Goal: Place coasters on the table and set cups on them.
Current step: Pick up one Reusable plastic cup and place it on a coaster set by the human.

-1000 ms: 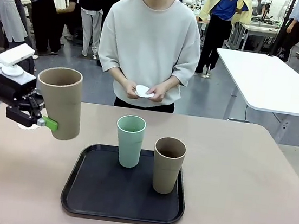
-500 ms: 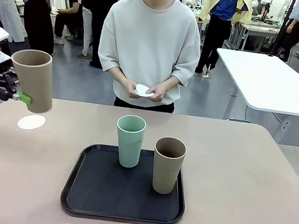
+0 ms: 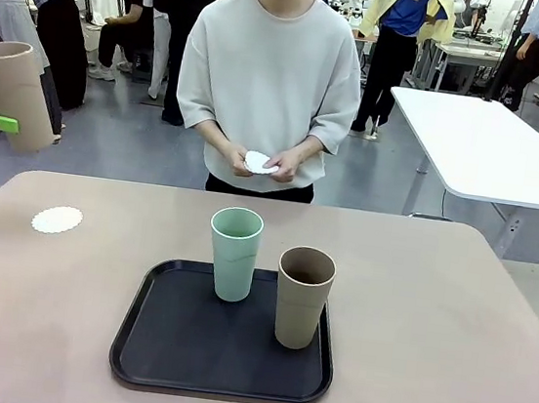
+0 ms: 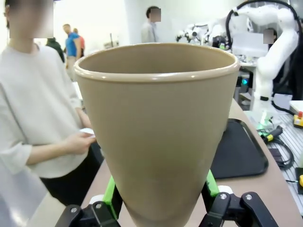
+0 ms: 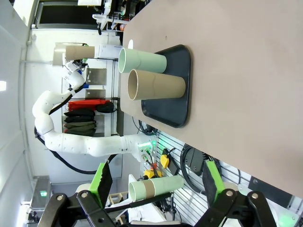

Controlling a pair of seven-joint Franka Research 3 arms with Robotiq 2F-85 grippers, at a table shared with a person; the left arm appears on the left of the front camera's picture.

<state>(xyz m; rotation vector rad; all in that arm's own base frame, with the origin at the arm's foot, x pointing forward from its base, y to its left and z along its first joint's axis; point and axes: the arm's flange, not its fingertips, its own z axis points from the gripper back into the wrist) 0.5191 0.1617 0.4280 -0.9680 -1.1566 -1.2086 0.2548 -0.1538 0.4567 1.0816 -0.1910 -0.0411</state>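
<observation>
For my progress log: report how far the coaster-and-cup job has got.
Done: one coaster lies on the table, left side. In hand: the left fingers clamp a tan cup, held aloft beyond its left edge. Left: the mint cup and other tan cup stand on the black tray; the person's hands hold another coaster.

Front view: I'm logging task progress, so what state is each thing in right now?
Held cup: lifted clear of the table, gripped low.
Left jaws: shut on held cup.
Right jaws: open, empty.
Tray: flat on table.
Mint cup: upright on tray.
Tan cup: upright on tray.
Coaster: flat on table, bare.
Second coaster: held by the person.
</observation>
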